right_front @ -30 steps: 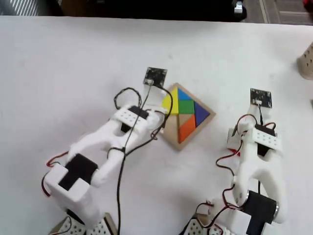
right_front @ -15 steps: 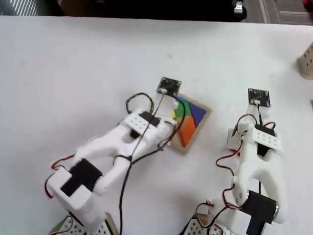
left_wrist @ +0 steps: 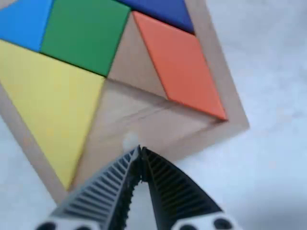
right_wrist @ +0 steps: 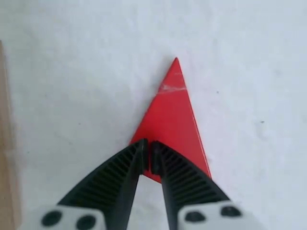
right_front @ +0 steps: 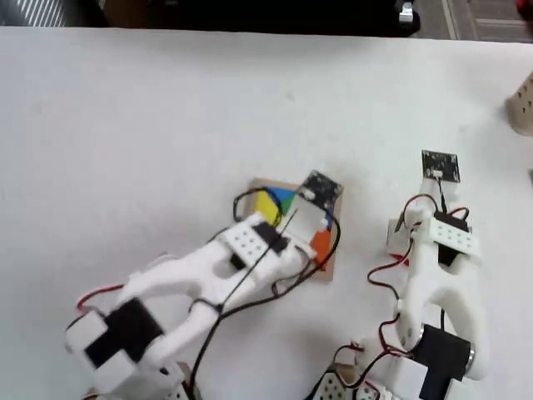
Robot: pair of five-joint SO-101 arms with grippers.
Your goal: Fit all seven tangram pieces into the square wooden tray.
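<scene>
Looking down the left wrist view, we find the left hand (left_wrist: pixel 140 155) pressed together, pinching nothing, its tip over bare wood just inside the rim of the square wooden tray (left_wrist: pixel 219 72). Seated in the tray: yellow triangle (left_wrist: pixel 53 100), green square (left_wrist: pixel 86 33), orange parallelogram (left_wrist: pixel 182 72), a dark blue piece (left_wrist: pixel 158 9), a light blue piece (left_wrist: pixel 24 24), a small plain wood triangle. A bare gap (left_wrist: pixel 139 110) runs from the plain wood triangle between the green square and the orange parallelogram down to the rim by the hand.

In the right wrist view, the right hand (right_wrist: pixel 147 146) is also pressed together, holding nothing. Its tip sits over the wide end of a red triangle (right_wrist: pixel 172 115), which lies flat on the bench (right_wrist: pixel 240 72), outside the tray. Whether the tip touches the piece we cannot tell.

Key relation: the red triangle's long axis runs straight away from the right hand, sharp point farthest out. A strip of wood, probably the tray rim, shows just to one side. We judge the right arm (right_front: pixel 437 267) nearer this piece. The left arm (right_front: pixel 208 267) stretches across the tray.

The high view places tray and both arms but hides the gap under the left arm. The gap's shape comes from the left wrist view, the red piece's lie from the right.
</scene>
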